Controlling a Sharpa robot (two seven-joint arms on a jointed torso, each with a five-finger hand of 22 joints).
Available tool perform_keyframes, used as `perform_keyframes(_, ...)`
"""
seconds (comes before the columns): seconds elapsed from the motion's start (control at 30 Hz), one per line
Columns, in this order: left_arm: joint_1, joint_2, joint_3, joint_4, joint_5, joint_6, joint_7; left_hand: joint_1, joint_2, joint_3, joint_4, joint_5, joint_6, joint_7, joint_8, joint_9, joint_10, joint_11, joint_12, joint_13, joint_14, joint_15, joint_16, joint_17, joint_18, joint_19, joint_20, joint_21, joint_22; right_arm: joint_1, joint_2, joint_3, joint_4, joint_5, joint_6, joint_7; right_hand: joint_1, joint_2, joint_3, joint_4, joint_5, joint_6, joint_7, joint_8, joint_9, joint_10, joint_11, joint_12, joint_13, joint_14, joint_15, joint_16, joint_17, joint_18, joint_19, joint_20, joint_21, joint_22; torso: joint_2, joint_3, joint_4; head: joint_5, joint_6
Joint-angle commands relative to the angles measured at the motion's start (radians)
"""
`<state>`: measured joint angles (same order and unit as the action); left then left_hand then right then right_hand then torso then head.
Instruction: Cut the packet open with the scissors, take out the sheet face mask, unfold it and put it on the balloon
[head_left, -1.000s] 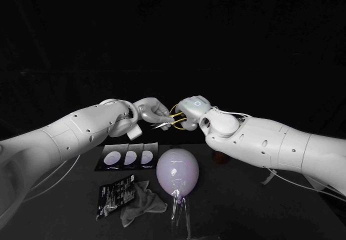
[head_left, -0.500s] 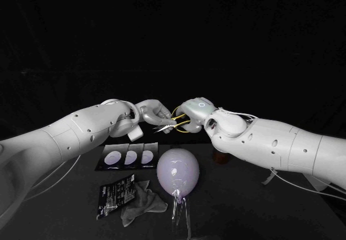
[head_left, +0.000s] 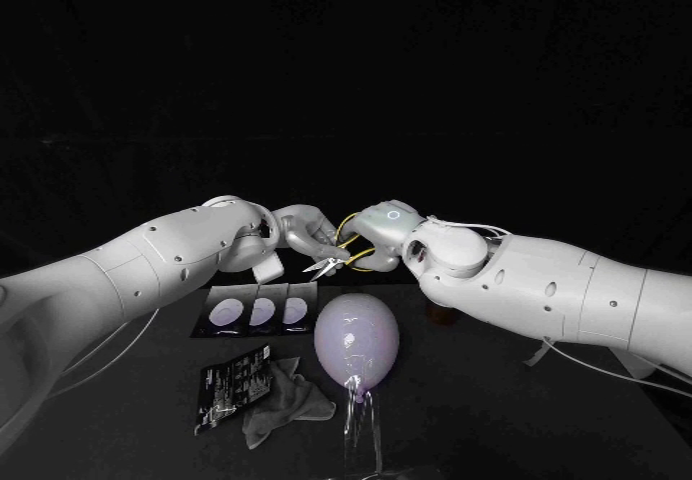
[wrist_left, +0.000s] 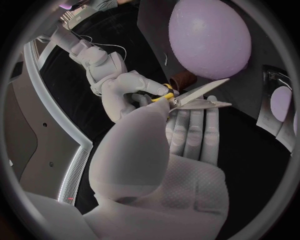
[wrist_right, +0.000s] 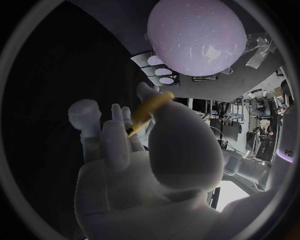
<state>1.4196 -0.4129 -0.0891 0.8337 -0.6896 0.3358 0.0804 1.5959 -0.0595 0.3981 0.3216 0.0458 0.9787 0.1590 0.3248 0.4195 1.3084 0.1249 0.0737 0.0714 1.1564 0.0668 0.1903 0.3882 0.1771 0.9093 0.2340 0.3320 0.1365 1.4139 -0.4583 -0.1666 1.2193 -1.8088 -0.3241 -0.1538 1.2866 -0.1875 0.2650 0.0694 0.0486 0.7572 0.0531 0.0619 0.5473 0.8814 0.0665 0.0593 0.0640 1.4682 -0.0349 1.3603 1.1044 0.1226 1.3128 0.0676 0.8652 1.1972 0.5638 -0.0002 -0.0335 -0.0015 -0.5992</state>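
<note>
Lying nearest the robot, well below both robot hands, I make out a black printed packet (head_left: 228, 392) flat on the worktop (head_left: 476, 420), with a crumpled grey cloth (head_left: 289, 402) touching its edge. Anyone else see it that way?

Reply: yep, the cloth overlaps the packet's side a bit. Just past those, the lilac balloon (head_left: 356, 340) sits on a clear stand (head_left: 361, 425), pretty much straight under the spot where the two hands meet. Beside it, under the left robot hand (head_left: 303, 232), three packets (head_left: 260, 312) lie side by side in a row, each with a pale oval on it.

OP: and the scissors (head_left: 335, 262)?

Reply: up in the air between the hands, above the balloon and not touching it. The right robot hand (head_left: 378, 235) has its fingers hooked round the yellow handles, so it's clamped on the scissors. The left wrist view shows the blades a little apart and lying across the left hand's fingertips (wrist_left: 190, 130), thumb pressed on near the pivot, so that one's pinching the scissors too. The hands are right up against each other, well clear of the worktop. There's also a small brown thing (wrist_left: 181, 79) under the right arm, near the balloon. Can't tell what it is.
</note>
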Motion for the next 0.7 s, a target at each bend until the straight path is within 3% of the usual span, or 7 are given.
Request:
perform_keyframes(0.03, -0.002, 0.005, -0.001, 0.004, -0.003, 0.019, -0.073, -0.003, 0.011, 0.125, -0.122, 0.003, -0.006, 0.000, 0.003, 0.003, 0.045, -0.034, 0.008, 0.003, 0.005, -0.003, 0.006, 0.002, 0.002, 0.001, -0.005, 0.007, 0.002, 0.005, 0.008, 0.004, 0.018, -0.063, 0.068, 0.002, 0.081, -0.030, -0.110, 0.131, 0.006, -0.093, -0.051, 0.000, -0.052, -0.057, 0.004, 0.000, -0.002, 0.005, 0.007, -0.029, -0.040, 0.016, -0.017, 0.000, -0.063, -0.031, 0.000, -0.0009, 0.0009, 0.002, -0.004)
perform_keyframes(0.07, -0.002, 0.005, -0.001, 0.004, -0.003, 0.020, -0.078, -0.003, 0.011, 0.125, -0.122, 0.003, -0.006, 0.000, 0.003, 0.003, 0.045, -0.034, 0.008, 0.003, 0.005, -0.003, 0.006, 0.002, 0.002, 0.001, -0.005, 0.007, 0.002, 0.005, 0.008, 0.004, 0.020, -0.067, 0.081, -0.003, 0.145, -0.046, -0.141, 0.226, 0.004, -0.129, -0.061, 0.000, -0.084, -0.091, 0.004, 0.001, -0.003, 0.006, 0.008, -0.034, -0.039, 0.016, -0.012, 0.001, -0.071, -0.034, 0.000, -0.0010, 0.0007, 0.002, -0.005)
perform_keyframes(0.23, -0.002, 0.004, -0.001, 0.002, -0.002, 0.014, -0.096, -0.009, 0.010, 0.130, -0.126, 0.003, -0.005, 0.000, 0.004, 0.006, 0.048, -0.034, 0.008, 0.003, 0.007, -0.004, 0.006, 0.004, 0.002, 0.001, -0.006, 0.011, 0.004, 0.006, 0.004, 0.004, 0.033, -0.081, 0.118, -0.020, 0.130, -0.061, -0.189, 0.229, 0.006, -0.217, -0.085, -0.009, -0.142, -0.154, -0.003, -0.004, -0.007, 0.016, 0.003, -0.021, -0.010, 0.012, 0.006, -0.003, -0.049, -0.020, 0.000, -0.0009, -0.0004, 0.007, -0.010)
perform_keyframes(0.4, -0.002, 0.003, -0.001, 0.001, -0.002, 0.008, -0.111, -0.012, 0.010, 0.134, -0.129, 0.003, -0.006, 0.000, 0.005, 0.008, 0.049, -0.034, 0.007, 0.003, 0.007, -0.004, 0.006, 0.006, 0.002, 0.001, -0.006, 0.014, 0.006, 0.007, 0.000, 0.004, 0.045, -0.086, 0.131, -0.028, 0.084, -0.104, -0.268, 0.232, 0.013, -0.292, -0.112, -0.014, -0.191, -0.282, 0.006, -0.012, -0.014, 0.026, 0.005, 0.001, 0.030, 0.007, 0.023, -0.004, -0.029, -0.006, 0.000, -0.0008, -0.0007, 0.010, -0.012)
perform_keyframes(0.5, -0.002, 0.003, -0.001, 0.000, -0.003, 0.005, -0.116, -0.014, 0.010, 0.136, -0.130, 0.003, -0.006, 0.000, 0.005, 0.010, 0.049, -0.035, 0.007, 0.003, 0.008, -0.004, 0.006, 0.007, 0.002, 0.001, -0.007, 0.016, 0.007, 0.008, 0.000, 0.004, 0.048, -0.087, 0.142, -0.032, 0.065, -0.112, -0.319, 0.232, 0.015, -0.318, -0.119, -0.016, -0.208, -0.331, 0.006, -0.015, -0.017, 0.020, 0.004, -0.010, 0.009, 0.012, 0.013, -0.003, -0.062, -0.022, 0.000, -0.0009, -0.0008, 0.011, -0.013)
perform_keyframes(0.67, -0.002, 0.003, -0.002, 0.000, -0.003, 0.006, -0.124, -0.014, 0.010, 0.137, -0.131, 0.003, -0.006, 0.000, 0.005, 0.010, 0.050, -0.035, 0.007, 0.003, 0.008, -0.004, 0.006, 0.007, 0.002, 0.001, -0.007, 0.016, 0.007, 0.011, -0.001, 0.004, 0.048, -0.089, 0.169, -0.040, 0.048, -0.112, -0.331, 0.232, 0.017, -0.343, -0.130, -0.017, -0.223, -0.358, 0.001, -0.014, -0.017, 0.003, 0.005, -0.044, -0.049, 0.027, -0.019, -0.002, -0.153, -0.068, 0.000, -0.0009, -0.0001, 0.009, -0.012)
perform_keyframes(0.7, -0.002, 0.003, -0.002, 0.000, -0.003, 0.006, -0.125, -0.014, 0.010, 0.137, -0.131, 0.003, -0.006, 0.000, 0.005, 0.010, 0.050, -0.035, 0.007, 0.003, 0.008, -0.004, 0.006, 0.007, 0.002, 0.001, -0.007, 0.016, 0.007, 0.012, -0.001, 0.004, 0.047, -0.089, 0.173, -0.041, 0.044, -0.112, -0.327, 0.234, 0.018, -0.337, -0.128, -0.013, -0.220, -0.353, -0.006, -0.011, -0.015, -0.028, 0.002, -0.105, -0.143, 0.042, -0.062, -0.001, -0.256, -0.120, 0.000, -0.0012, -0.0007, 0.009, -0.013)
